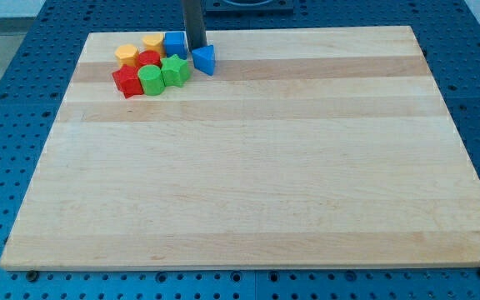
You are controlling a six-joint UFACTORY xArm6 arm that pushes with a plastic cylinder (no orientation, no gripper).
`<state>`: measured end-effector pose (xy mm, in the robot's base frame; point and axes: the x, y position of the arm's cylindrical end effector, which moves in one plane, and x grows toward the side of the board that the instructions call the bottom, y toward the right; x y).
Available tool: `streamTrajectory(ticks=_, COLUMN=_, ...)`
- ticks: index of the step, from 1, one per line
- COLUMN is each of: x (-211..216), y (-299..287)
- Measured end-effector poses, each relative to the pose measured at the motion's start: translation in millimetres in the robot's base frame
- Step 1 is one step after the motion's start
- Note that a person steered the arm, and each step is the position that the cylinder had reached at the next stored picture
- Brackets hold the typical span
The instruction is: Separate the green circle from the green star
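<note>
Two green blocks touching, green circle (150,79) left, green star (174,70) right

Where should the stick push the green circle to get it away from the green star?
No gripping here, only pushing. The green circle touches the green star on its right. My tip sits behind the star, between the blue cube and blue triangle. Probably best: press the circle's upper-right edge, at the seam, sliding it toward the view's bottom, clear of the red block.
</note>
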<state>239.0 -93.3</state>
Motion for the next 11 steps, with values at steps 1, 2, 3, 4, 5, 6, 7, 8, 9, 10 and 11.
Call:
streamTrajectory(ticks=1, x=0, y=1)
streamTrajectory(ticks=2, x=2, y=2)
streamTrajectory(ticks=3, x=2, y=1)
streamTrajectory(ticks=4, x=2, y=4)
streamTrajectory(ticks=5, x=3, y=4)
streamTrajectory(ticks=6, x=22, y=-2)
streamTrajectory(ticks=7, x=30, y=-34)
streamTrajectory(ticks=8, x=36, y=-78)
streamTrajectory(ticks=9, x=34, y=-104)
streamTrajectory(ticks=10, x=34, y=-107)
streamTrajectory(ticks=11, x=42, y=-114)
